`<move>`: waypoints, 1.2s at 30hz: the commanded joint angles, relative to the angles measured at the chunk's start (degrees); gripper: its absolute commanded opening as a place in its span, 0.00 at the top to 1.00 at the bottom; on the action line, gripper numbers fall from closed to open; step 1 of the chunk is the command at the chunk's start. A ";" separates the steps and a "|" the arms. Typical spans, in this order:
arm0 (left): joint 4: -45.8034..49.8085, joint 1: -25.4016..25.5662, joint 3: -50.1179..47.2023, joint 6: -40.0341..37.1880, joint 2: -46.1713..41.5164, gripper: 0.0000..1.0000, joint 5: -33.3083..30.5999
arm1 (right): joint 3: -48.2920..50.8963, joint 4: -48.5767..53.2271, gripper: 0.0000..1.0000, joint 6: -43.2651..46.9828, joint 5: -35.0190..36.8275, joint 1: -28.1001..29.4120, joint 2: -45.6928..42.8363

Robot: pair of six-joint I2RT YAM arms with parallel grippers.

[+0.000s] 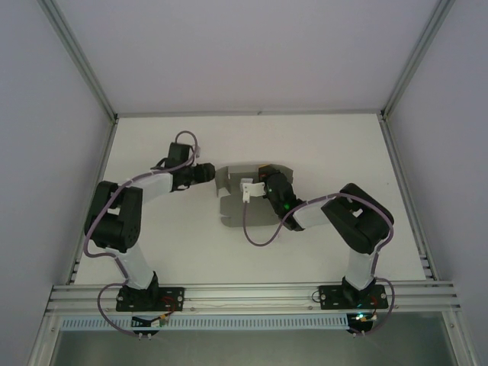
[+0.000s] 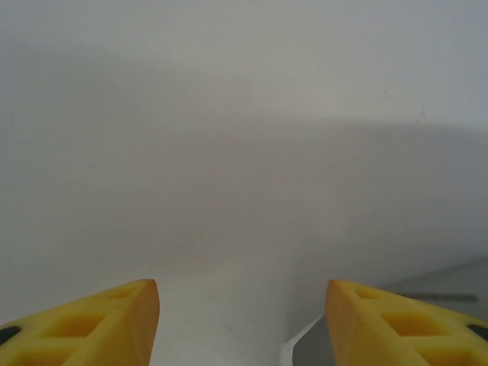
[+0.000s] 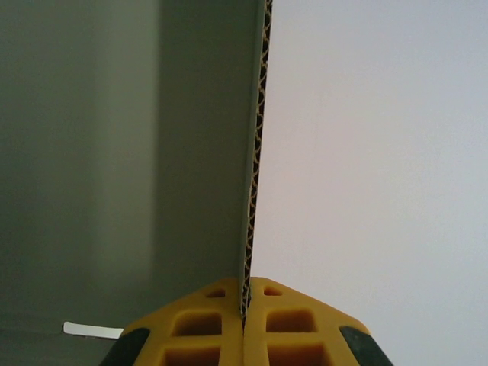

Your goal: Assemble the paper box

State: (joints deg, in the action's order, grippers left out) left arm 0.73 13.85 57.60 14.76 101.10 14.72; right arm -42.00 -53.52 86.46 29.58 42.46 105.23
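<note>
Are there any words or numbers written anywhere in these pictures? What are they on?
There are none to read. The paper box is plain grey cardboard, the right gripper and left gripper are plain yellow, and the table is plain white.

Paper box (image 3: 206, 152): matt grey corrugated cardboard. Fingers (image 3: 202, 324): yellow plastic.

On my feed I saw a white table (image 1: 191, 252) boxed in by plain pale walls (image 1: 252, 53), with aluminium posts (image 1: 78, 53) running up the corners. A ribbed aluminium rail (image 1: 252, 293) ran along the near edge, and the light lay soft and even.
</note>
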 commanded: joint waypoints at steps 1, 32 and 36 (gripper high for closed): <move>-3.53 2.29 -1.55 -2.69 -0.17 0.44 7.63 | -0.54 1.92 0.98 -1.34 0.40 -0.06 0.84; -11.50 10.88 -8.30 -8.50 -4.41 0.49 2.35 | -0.63 6.84 0.98 -3.49 3.11 0.43 -0.73; -12.81 12.14 -7.84 -8.87 -3.73 0.46 -1.90 | -0.87 7.38 0.98 -4.40 3.11 0.78 -1.24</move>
State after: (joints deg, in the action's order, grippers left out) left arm -9.45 24.75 49.67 7.42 98.13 15.66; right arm -42.44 -51.31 83.20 32.60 42.48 105.16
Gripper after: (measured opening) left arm 0.541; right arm 0.047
